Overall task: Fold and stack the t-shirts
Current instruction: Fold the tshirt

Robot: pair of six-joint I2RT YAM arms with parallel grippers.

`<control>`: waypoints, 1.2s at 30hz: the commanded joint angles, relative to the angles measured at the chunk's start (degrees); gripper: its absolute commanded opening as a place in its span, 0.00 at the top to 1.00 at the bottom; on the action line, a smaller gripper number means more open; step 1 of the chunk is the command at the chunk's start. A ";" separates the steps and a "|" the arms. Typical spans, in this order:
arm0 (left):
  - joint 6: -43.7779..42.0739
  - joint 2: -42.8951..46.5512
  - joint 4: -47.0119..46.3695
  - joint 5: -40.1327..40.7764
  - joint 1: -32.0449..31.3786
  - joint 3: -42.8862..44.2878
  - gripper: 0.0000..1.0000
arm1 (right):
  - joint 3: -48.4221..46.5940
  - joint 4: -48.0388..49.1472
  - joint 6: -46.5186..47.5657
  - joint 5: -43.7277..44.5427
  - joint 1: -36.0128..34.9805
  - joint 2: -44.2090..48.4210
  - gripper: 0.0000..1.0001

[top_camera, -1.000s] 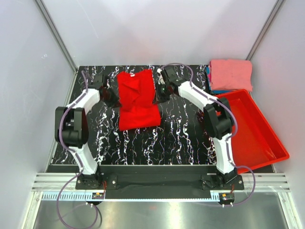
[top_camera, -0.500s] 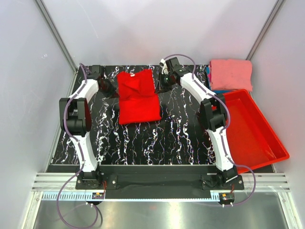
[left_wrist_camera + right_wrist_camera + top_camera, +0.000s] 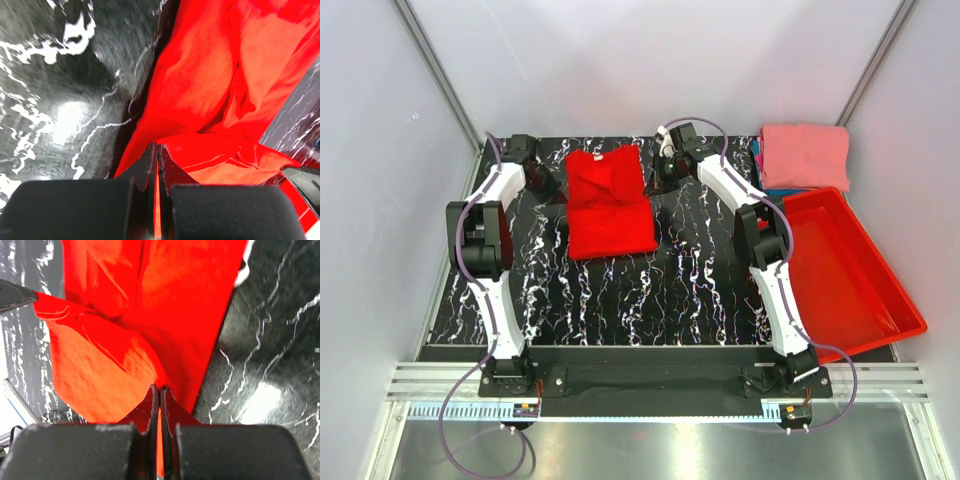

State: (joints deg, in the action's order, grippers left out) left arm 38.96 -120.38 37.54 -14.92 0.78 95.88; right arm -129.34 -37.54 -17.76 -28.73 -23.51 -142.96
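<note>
A bright red t-shirt (image 3: 610,205) lies partly folded on the black marbled table (image 3: 690,280), toward the back centre. My left gripper (image 3: 548,186) is at the shirt's left edge and my right gripper (image 3: 661,178) is at its right edge. In the left wrist view the left gripper (image 3: 157,148) is shut, with a thin layer of the red t-shirt (image 3: 200,85) pinched between its tips. In the right wrist view the right gripper (image 3: 159,389) is likewise shut on the red t-shirt's (image 3: 150,300) edge. A folded salmon-pink t-shirt (image 3: 806,154) tops a stack with blue cloth (image 3: 760,162) showing beneath, at the back right.
A rigid red plastic bin (image 3: 850,270) sits tilted off the table's right edge, near the right arm. White walls with metal frame posts enclose the back and sides. Both arm bases stand on the rail at the near edge.
Both grippers have moved toward the back of the table, drawing the shirt's held edges with them. The upper part of the shirt is still bunched.
</note>
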 commanded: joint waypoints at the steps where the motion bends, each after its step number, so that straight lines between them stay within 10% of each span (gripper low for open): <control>1: 0.50 -0.47 -0.89 0.76 0.98 2.83 1.00 | -4.34 2.91 0.01 -2.38 0.57 -0.74 1.00; 4: 0.50 0.40 -2.38 0.33 0.98 1.95 0.92 | -4.17 4.57 -0.17 -3.00 0.74 -1.01 1.00; 6: 0.33 1.46 -4.21 0.50 1.07 0.72 0.72 | -5.22 4.84 -0.26 -3.09 0.83 -1.97 0.93; 7: -0.02 2.68 -4.92 0.42 0.90 0.46 0.46 | -6.18 3.80 -0.35 -3.09 1.09 -2.50 0.86; 11: -4.50 6.64 -3.36 2.25 0.98 -0.51 0.26 | -8.66 0.19 0.00 -1.69 1.53 -2.16 0.63; 22: -5.47 29.67 -14.24 1.21 -4.20 -35.29 0.32 | 21.64 3.70 3.52 -2.20 1.62 18.14 0.57; 36: -6.53 28.80 -18.65 1.38 -7.37 -41.56 0.30 | 30.37 8.44 4.05 -8.18 1.62 17.71 0.53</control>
State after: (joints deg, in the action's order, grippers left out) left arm 33.30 -91.33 22.28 -13.74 -6.79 53.69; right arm -97.80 -31.22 -14.31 -33.98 -21.85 -124.70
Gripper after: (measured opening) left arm 0.691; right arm 0.473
